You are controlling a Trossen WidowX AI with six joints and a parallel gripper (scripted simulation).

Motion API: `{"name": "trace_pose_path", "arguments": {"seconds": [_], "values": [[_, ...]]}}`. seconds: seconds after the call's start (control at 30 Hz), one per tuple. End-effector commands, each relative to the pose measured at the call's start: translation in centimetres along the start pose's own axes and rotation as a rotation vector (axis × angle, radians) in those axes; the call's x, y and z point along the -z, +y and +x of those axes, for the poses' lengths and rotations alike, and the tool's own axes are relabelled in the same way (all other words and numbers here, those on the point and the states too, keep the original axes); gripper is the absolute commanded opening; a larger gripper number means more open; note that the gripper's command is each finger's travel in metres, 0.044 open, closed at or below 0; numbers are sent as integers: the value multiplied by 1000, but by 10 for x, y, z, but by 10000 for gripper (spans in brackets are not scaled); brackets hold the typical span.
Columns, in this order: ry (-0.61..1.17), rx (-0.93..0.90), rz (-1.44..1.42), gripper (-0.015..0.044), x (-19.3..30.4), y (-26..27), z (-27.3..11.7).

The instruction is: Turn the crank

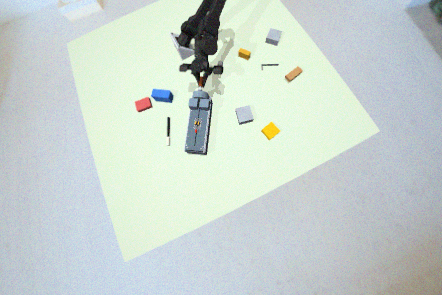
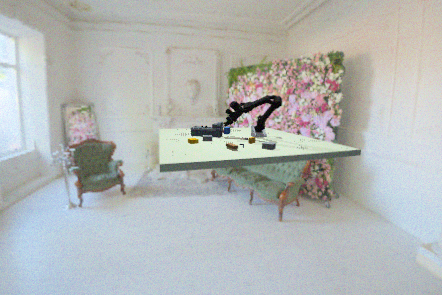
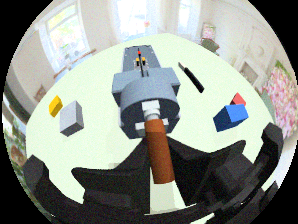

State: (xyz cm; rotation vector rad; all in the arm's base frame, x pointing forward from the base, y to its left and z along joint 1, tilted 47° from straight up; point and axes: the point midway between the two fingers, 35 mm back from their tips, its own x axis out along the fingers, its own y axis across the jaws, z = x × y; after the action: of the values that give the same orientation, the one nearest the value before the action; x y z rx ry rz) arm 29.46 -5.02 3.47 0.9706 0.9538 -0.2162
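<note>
The grey machine [image 1: 190,144] [image 2: 205,131] [image 3: 145,95] has a long slotted deck with a round crank drum at the arm's end. The slide's red pointer [image 1: 196,131] [image 3: 139,52] stands off the brass zero marks [image 1: 197,123] [image 3: 138,61], on the side away from the crank, not level with them. The brown crank handle [image 1: 201,83] [image 3: 160,160] sticks out from the crank toward the arm. My gripper [image 1: 201,79] [image 3: 159,145] is shut on the handle, with one finger on each side of it. The slide's lower parts are hidden inside the machine.
A blue block [image 1: 162,95] [image 3: 231,118], a red block [image 1: 143,104] [image 3: 238,100] and a black pen-like stick [image 1: 168,128] [image 3: 192,78] lie on one side of the machine. A grey block [image 1: 244,114] [image 3: 72,119] and a yellow block [image 1: 270,131] [image 3: 55,106] lie on the other.
</note>
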Motion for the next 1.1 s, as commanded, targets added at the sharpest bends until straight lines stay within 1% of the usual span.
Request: {"name": "trace_pose_path", "arguments": {"seconds": [0.0, 1.07], "values": [[2, -22, -13, 0, 0, 9, 0], [2, -24, -12, 0, 13, 26, 12]]}}
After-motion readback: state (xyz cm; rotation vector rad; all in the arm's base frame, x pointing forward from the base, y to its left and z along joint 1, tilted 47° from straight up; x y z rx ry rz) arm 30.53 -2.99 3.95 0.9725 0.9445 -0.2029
